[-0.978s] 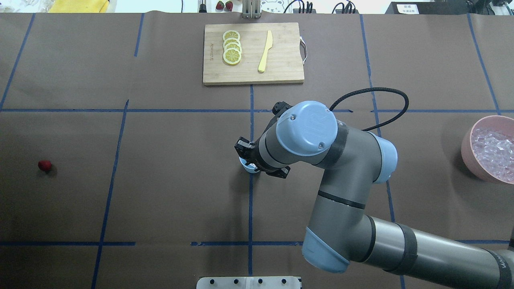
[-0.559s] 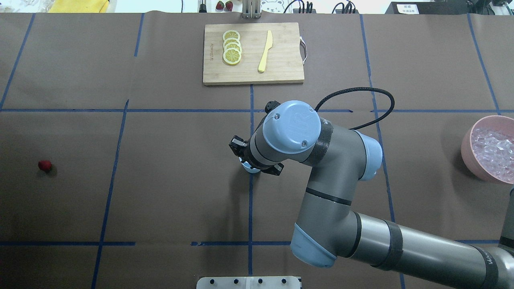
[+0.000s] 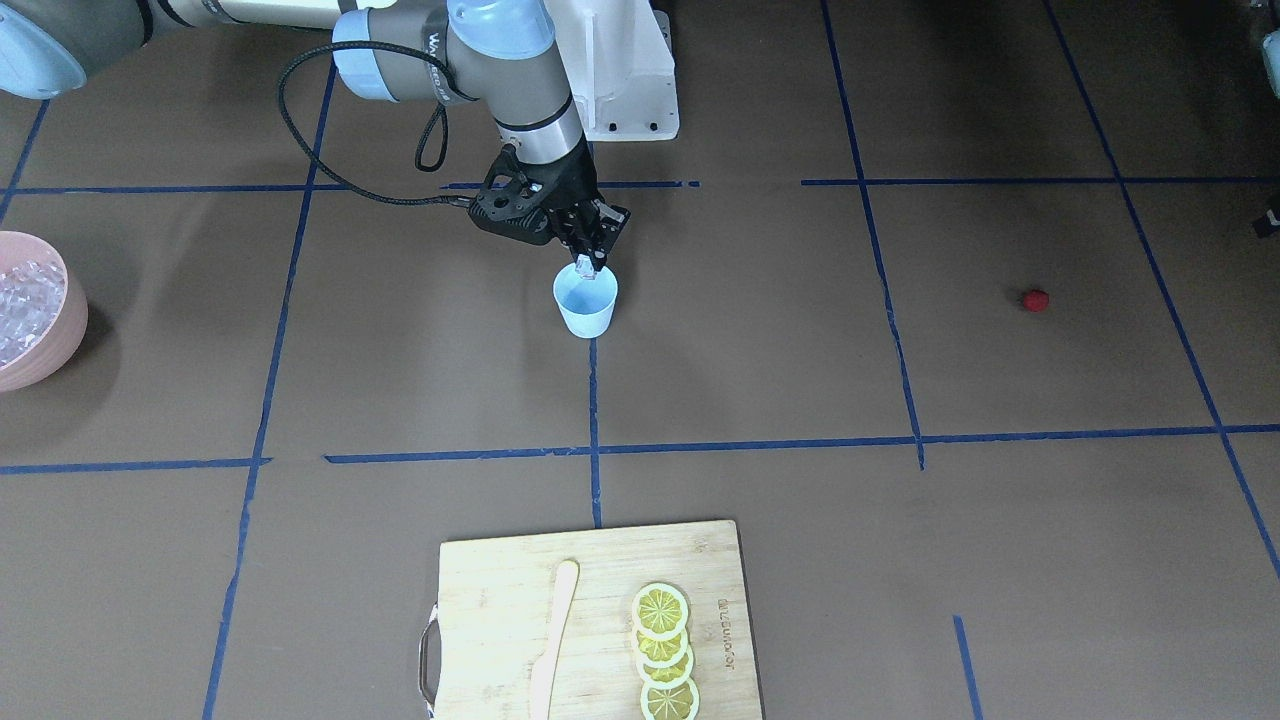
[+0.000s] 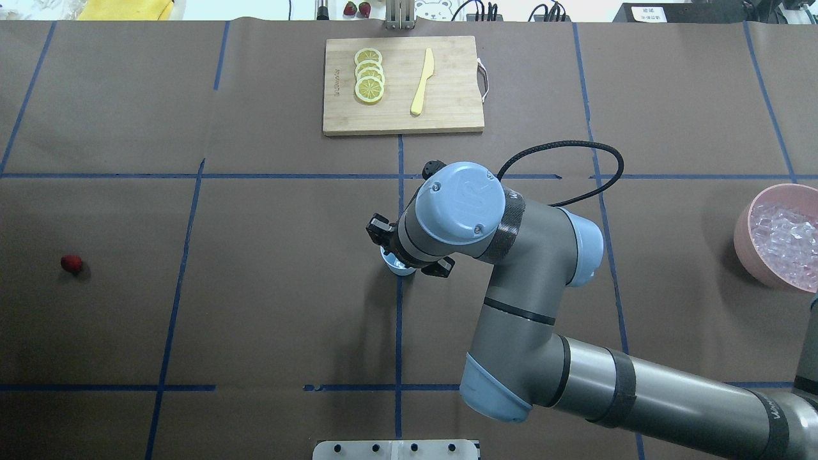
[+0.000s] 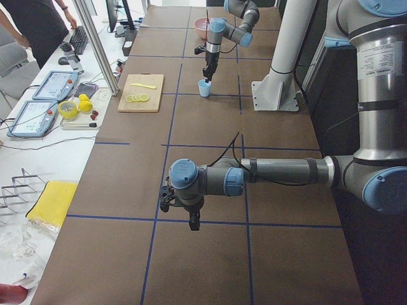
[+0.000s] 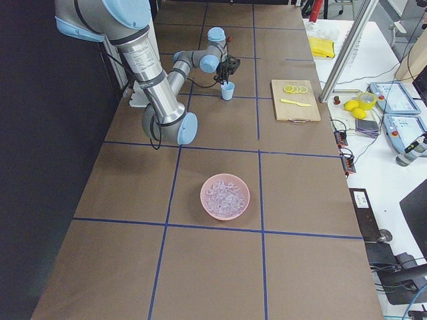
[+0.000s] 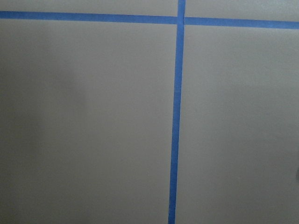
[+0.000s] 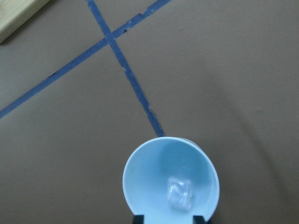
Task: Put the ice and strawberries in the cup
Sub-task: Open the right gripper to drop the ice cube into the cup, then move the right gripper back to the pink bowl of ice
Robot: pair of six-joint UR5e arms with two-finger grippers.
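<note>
Ice cube (image 8: 181, 193) shows loose within the mouth of light blue cup (image 3: 586, 303), mid-counter (image 4: 255, 287). Right tool (image 3: 587, 262) hangs just above the rim, fingers spread wider than the cube, gripping nothing. Strawberry (image 4: 71, 263) lies well apart, toward the robot's left. Pink bowl (image 4: 741, 237) with spare cubes (image 4: 783, 243) stands far right. Left tool (image 5: 193, 221): holding nothing, cannot tell whether open or closed.

Seen from above, the big brown table (image 4: 255, 306) with blue tape lines holds a small light blue cup (image 3: 586, 310) in the middle, a wooden cutting board (image 4: 447, 115) at 12 o'clock, a pink bowl (image 4: 741, 236) at 3 o'clock and a tiny red strawberry (image 4: 71, 263) at 9 o'clock.
</note>
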